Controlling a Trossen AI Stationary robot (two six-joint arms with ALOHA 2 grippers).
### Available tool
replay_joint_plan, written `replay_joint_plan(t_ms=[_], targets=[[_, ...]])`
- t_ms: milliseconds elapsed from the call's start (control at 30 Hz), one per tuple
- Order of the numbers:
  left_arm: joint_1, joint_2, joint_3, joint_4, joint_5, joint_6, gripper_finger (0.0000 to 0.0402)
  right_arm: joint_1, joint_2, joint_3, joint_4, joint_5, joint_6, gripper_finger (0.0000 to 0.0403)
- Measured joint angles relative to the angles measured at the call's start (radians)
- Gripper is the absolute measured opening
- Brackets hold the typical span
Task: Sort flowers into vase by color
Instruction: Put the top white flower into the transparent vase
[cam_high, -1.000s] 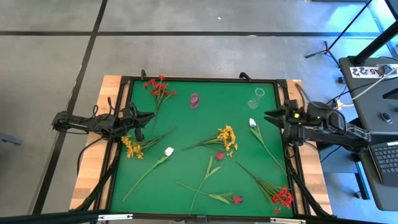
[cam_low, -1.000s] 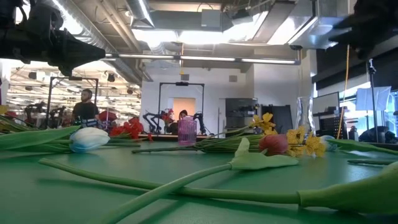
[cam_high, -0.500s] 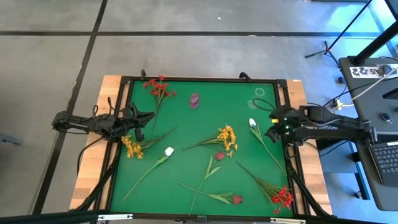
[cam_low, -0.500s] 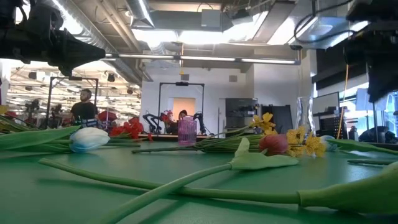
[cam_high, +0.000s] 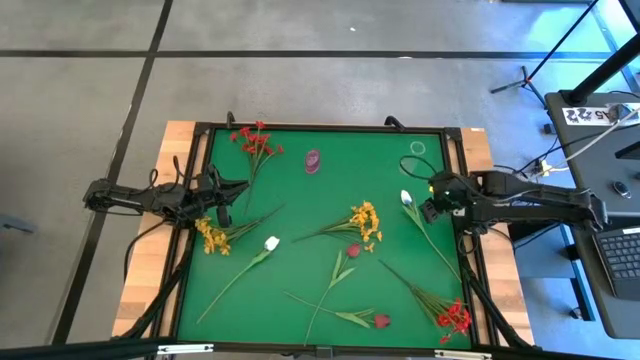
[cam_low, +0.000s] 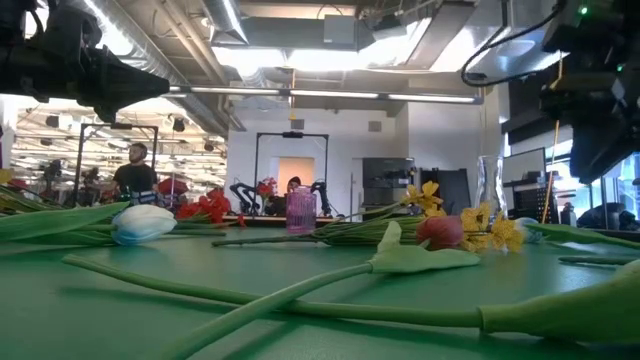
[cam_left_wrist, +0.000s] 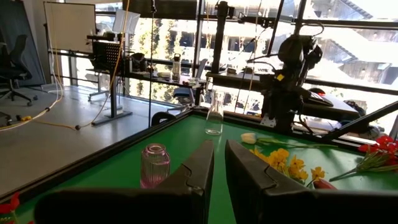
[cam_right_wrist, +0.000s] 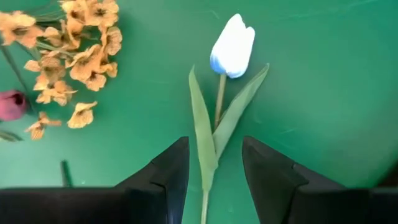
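Observation:
My right gripper (cam_right_wrist: 214, 167) is open and points down over a white-bud flower (cam_right_wrist: 232, 45) near the table's right edge. Its fingers stand on either side of the stem and leaves (cam_right_wrist: 214, 124) without touching. In the high view this gripper (cam_high: 424, 207) hangs just right of the bud (cam_high: 406, 197). My left gripper (cam_left_wrist: 219, 168) is shut and waits, level, at the left edge (cam_high: 236, 187). A pink vase (cam_high: 313, 161) and a clear vase (cam_high: 417, 150) stand near the far edge. All the flowers lie flat on the green mat.
A red cluster (cam_high: 255, 140) lies far left and a yellow cluster (cam_high: 212, 237) near my left gripper. A second white bud (cam_high: 271, 243), a yellow cluster (cam_high: 365, 222) and a dark red bud (cam_high: 353, 250) lie mid-table. A dark red bud (cam_high: 381, 320) and a red cluster (cam_high: 453, 317) lie near.
My right gripper has tipped from level to pointing down. It has moved down, over the white-bud flower near the right edge. No flower has moved.

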Motion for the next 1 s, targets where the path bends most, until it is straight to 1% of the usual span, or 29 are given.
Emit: replay_joint_plan(t_ms=[167,267,400,533,633,800,900,1000], targets=[[0.0,0.0,0.0,0.0,0.0,0.0,0.0039,0.0,-0.022,-0.109,0.11,-0.103,0.018,0.0149],[0.0,0.0,0.0,0.0,0.0,0.0,0.0039,0.016,-0.063,-0.143,0.167,-0.133,0.039,0.0149],[0.0,0.0,0.0,0.0,0.0,0.0,0.0039,0.096,-0.129,-0.146,0.196,-0.079,0.099,0.0149],[0.0,0.0,0.0,0.0,0.0,0.0,0.0039,0.211,-0.167,-0.146,0.174,-0.012,0.193,0.0149],[0.0,0.0,0.0,0.0,0.0,0.0,0.0039,0.297,-0.166,-0.146,0.161,0.048,0.26,0.0149],[0.0,0.0,0.0,0.0,0.0,0.0,0.0039,0.4,-0.141,-0.146,0.183,0.049,0.331,0.0149],[0.0,0.0,0.0,0.0,0.0,0.0,0.0039,0.436,-0.123,-0.146,0.194,0.065,0.348,0.0149],[0.0,0.0,0.0,0.0,0.0,0.0,0.0039,0.446,-0.097,-0.146,0.194,0.084,0.349,0.0149]])
